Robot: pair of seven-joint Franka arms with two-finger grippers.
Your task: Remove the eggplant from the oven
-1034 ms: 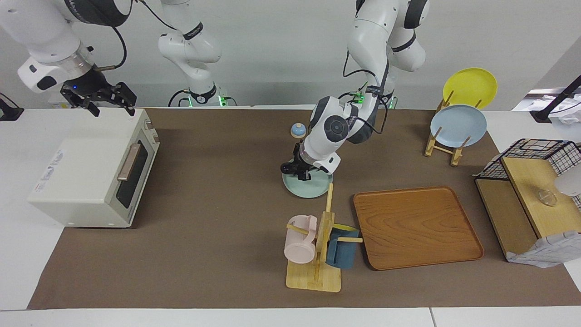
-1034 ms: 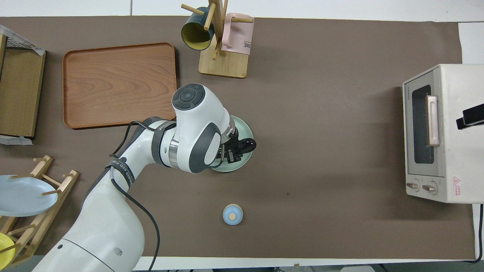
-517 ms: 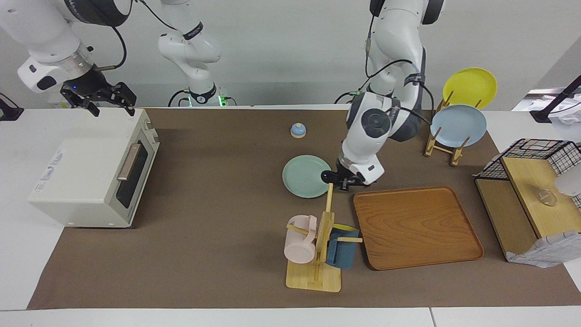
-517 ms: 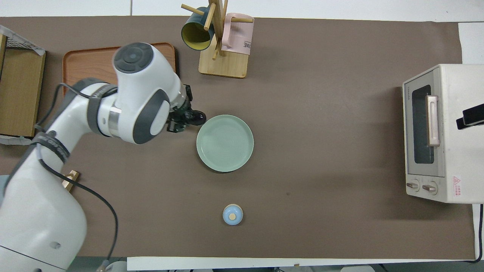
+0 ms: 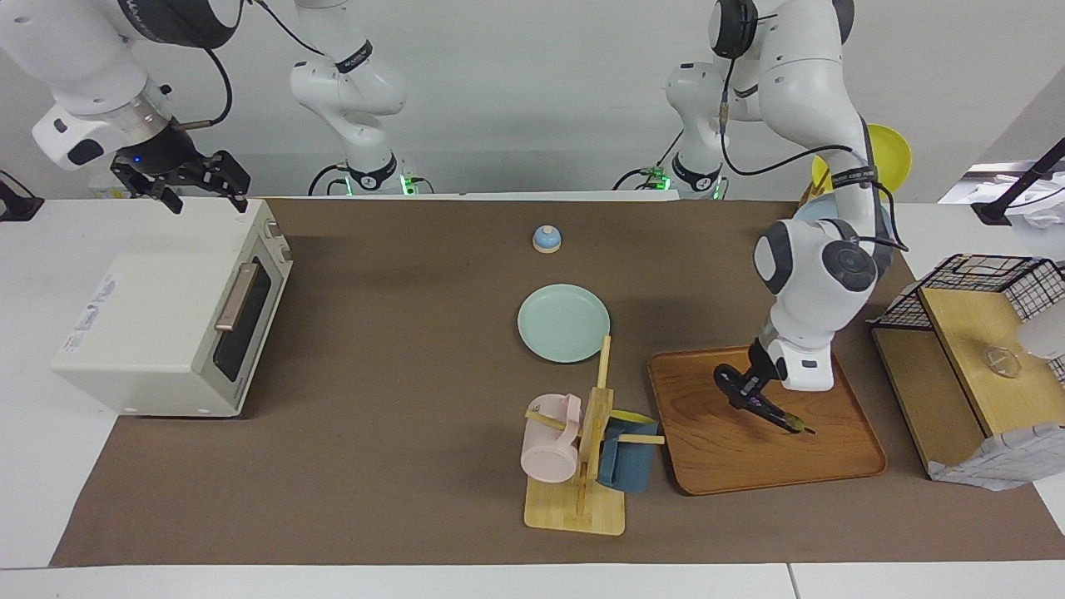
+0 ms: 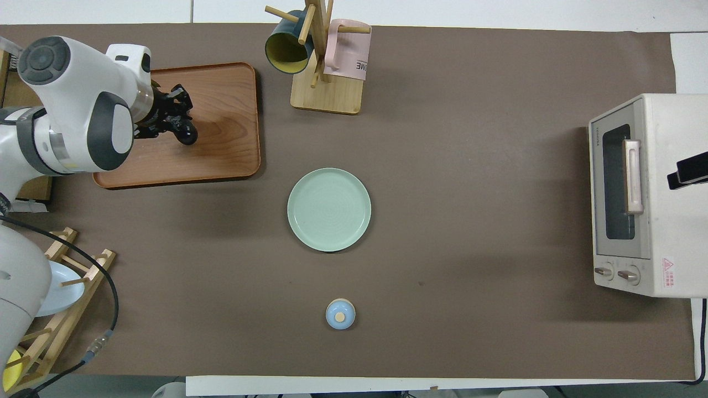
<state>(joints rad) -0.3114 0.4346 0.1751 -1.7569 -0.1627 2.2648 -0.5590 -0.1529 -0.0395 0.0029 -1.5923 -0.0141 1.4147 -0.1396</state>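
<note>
A: Facing view, status?

B: The cream-white boxy toaster oven sits at the right arm's end of the table, its dark glass door shut. The right gripper hangs over the oven's top corner nearest the robots, jaws spread wide and holding nothing; that arm waits. The left gripper is low over the brown wooden tray, jaws closed on the slender dark purple eggplant, whose greenish stem tip points away from the robots. Whether the eggplant touches the tray cannot be told.

A: Overhead view?

B: The left gripper covers the tray near its middle, with the eggplant's dark rounded end protruding from the jaws. The pale green round plate lies bare at table centre, well apart from the tray. A small blue knobbed lid lies nearer to the robots than the plate. The oven door shows shut.
</note>
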